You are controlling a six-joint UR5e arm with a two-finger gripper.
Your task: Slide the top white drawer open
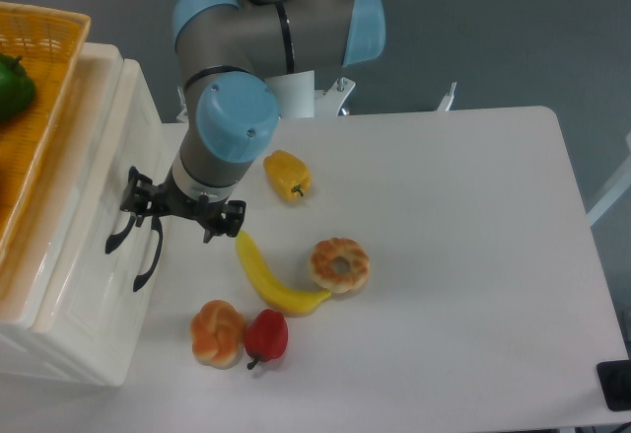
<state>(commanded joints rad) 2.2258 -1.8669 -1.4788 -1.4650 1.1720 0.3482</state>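
Observation:
The white cabinet stands at the left edge of the table, its front facing right. The top white drawer (94, 206) is the upper band of that front, with a curved black handle (118, 236). The lower drawer's identical handle (148, 260) is just to its right. Both drawers look closed. My gripper (182, 218) hangs below the grey and blue wrist, right beside the cabinet front. Its black fingers are spread apart and hold nothing. The left finger (138, 196) is at the upper ends of the two handles; I cannot tell whether it touches them.
An orange wicker basket (39, 68) with a green pepper (12, 86) sits on the cabinet. On the table lie a yellow pepper (287, 175), a banana (268, 277), a bagel (340, 264), a bun (217, 332) and a red pepper (266, 335).

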